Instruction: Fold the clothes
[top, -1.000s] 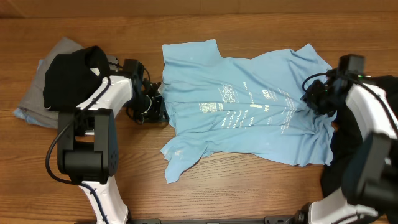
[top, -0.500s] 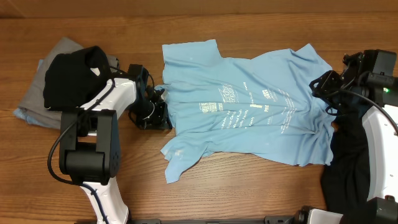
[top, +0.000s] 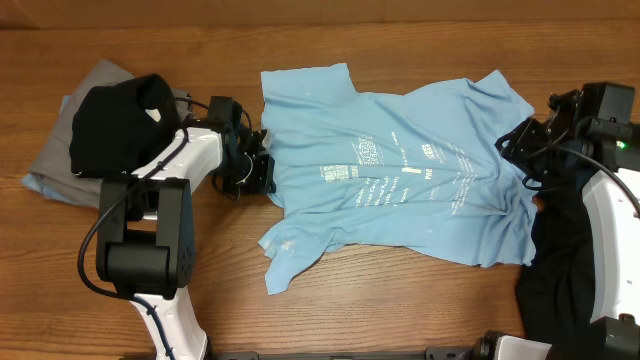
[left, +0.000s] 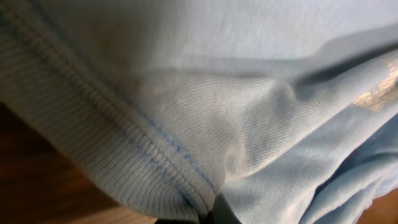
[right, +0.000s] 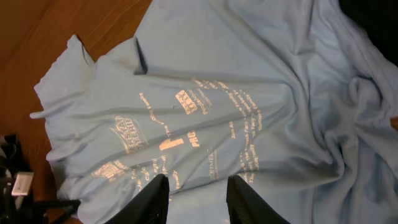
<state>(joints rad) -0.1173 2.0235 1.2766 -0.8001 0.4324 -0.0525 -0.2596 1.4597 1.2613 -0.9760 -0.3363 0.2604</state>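
Note:
A light blue T-shirt (top: 400, 190) with white lettering lies crumpled across the middle of the table, printed side up. My left gripper (top: 256, 166) is at its left edge. In the left wrist view the shirt's stitched hem (left: 155, 149) fills the frame, and only a dark fingertip (left: 219, 213) shows under the fabric. That gripper is shut on the hem. My right gripper (top: 517, 150) hovers over the shirt's right side. Its two black fingers (right: 152, 202) stand apart above the printed cloth (right: 249, 93), with nothing between them.
A black shirt (top: 115, 120) lies on a grey one (top: 60, 175) at the back left, beside my left arm. Another black garment (top: 560, 255) lies at the right edge, partly under my right arm. Bare wooden table (top: 400, 310) runs along the front.
My left gripper has shifted slightly toward the back and closed on the shirt's left hem. My right gripper has risen higher above the shirt and is still moving.

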